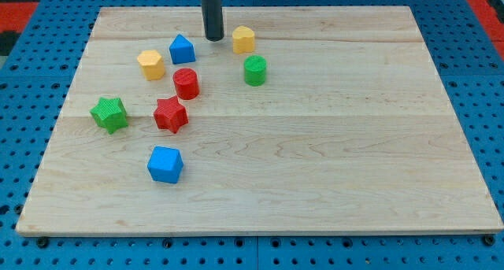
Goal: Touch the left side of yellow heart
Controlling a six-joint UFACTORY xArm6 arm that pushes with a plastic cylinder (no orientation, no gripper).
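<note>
pale wooden board point(315, 168) on a blue pegboard holds all the blocks, grouped toward the view's upper left. my tip point(213, 38) is a bare rod end with no pincer to open or close and nothing held; it rests on the board between the blue house-shaped block point(182, 49) and a yellow block point(243, 39) on its right, near both and touching neither. that right-hand one looks like the yellow heart, though its shape is hard to read; the other yellow block point(150, 64) looks hexagonal. judging by size, the heart is light, rigid and slides easily on smooth wood, so its left face wants only a gentle sideways nudge, or it will skid to the right over open board.
</note>
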